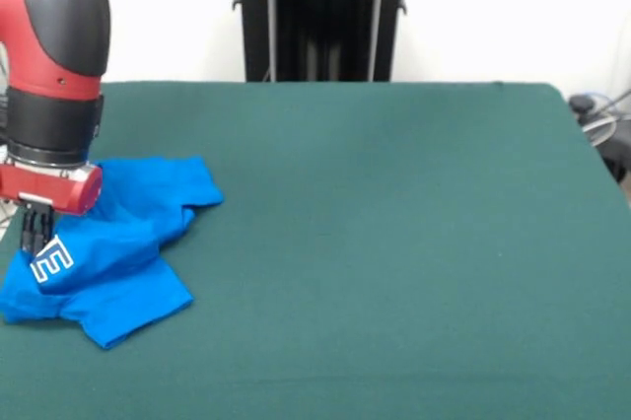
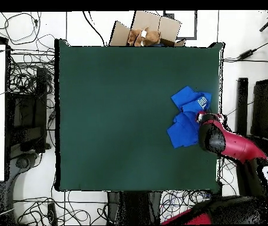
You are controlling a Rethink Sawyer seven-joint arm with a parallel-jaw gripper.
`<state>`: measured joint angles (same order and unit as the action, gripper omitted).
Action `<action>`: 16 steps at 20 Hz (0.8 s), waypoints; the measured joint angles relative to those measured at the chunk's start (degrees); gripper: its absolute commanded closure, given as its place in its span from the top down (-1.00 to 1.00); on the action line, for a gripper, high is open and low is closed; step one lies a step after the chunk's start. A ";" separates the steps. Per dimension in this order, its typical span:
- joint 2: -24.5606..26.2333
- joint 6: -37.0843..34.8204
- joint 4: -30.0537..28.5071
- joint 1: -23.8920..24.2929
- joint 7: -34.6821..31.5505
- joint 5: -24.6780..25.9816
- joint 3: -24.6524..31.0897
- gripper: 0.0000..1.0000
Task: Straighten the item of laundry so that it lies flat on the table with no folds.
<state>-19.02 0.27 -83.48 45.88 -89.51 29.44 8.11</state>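
Gripper [image 1: 36, 233] was closed, its tips down against the shirt. Largest, the table [image 1: 394, 243] stretched dark green; on it, at nine o'clock in the front view, lay the crumpled blue T-shirt [image 1: 118, 243], folded over itself, white lettering [image 1: 51, 262] showing.

Cardboard box [image 2: 154, 28], floor cables [image 2: 24, 65]
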 measured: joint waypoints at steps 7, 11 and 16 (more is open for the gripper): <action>-0.48 0.67 -1.92 -8.00 -0.24 -7.64 -4.12 -1.00; -1.53 0.64 -4.65 -13.04 -1.57 -13.76 -5.71 -1.00; -3.36 0.05 -7.59 -20.27 -3.27 -18.94 -8.45 -1.00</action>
<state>-22.38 0.32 -91.07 25.61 -92.78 10.50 -0.34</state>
